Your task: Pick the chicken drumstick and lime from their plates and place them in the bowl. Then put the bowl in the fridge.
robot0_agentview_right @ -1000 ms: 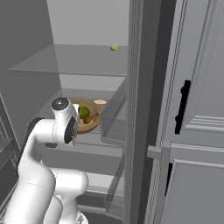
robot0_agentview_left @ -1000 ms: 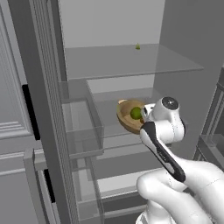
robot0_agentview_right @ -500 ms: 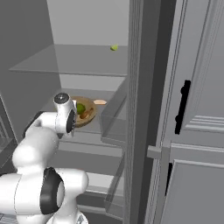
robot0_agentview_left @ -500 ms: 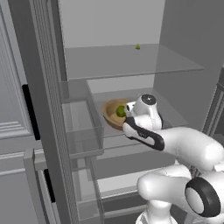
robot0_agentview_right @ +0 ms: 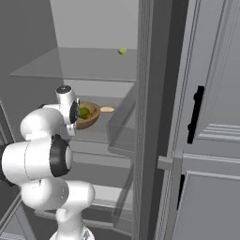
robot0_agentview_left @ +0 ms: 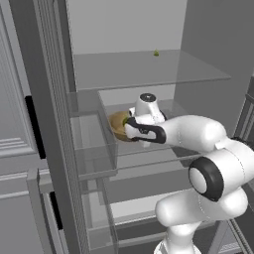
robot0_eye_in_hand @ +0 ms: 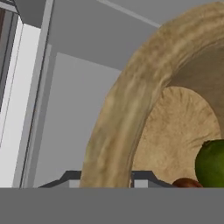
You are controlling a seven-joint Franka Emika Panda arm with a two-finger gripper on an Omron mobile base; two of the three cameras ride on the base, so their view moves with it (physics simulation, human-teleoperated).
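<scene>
Fridge wall: on my left the fridge (robot0_agentview_left: 59,74) stands open, its grey side and a clear door bin just beside the bowl. I'd judge that bin the thing most likely to be clipped, so I want no more drift that way.

Bowl: the wooden bowl (robot0_agentview_left: 119,125) sits low over the middle glass shelf (robot0_agentview_right: 101,137), inside the fridge. I cannot tell from either base view whether its base is touching the glass yet.

Grip: in the hand view the rim (robot0_eye_in_hand: 127,100) runs down between my two finger tips, one on each side of it, so I read the gripper (robot0_eye_in_hand: 107,179) as clamped on the bowl's wall, jaws nearly together.

Contents: the lime (robot0_agentview_right: 84,112) and the chicken drumstick (robot0_agentview_right: 104,110) are both in the bowl, the pale piece beyond the rim a separate thing on the shelf. The loading looks done to me; what's left is setting down.

How I'd finish: keep the bowl level so the drumstick doesn't slide out, lower straight until the base rests on the glass, then release and draw the hand back along the line it came in on.

Upper shelf: a small green thing (robot0_agentview_left: 156,52) lies on the shelf above, well apart from my work; I leave it alone.
</scene>
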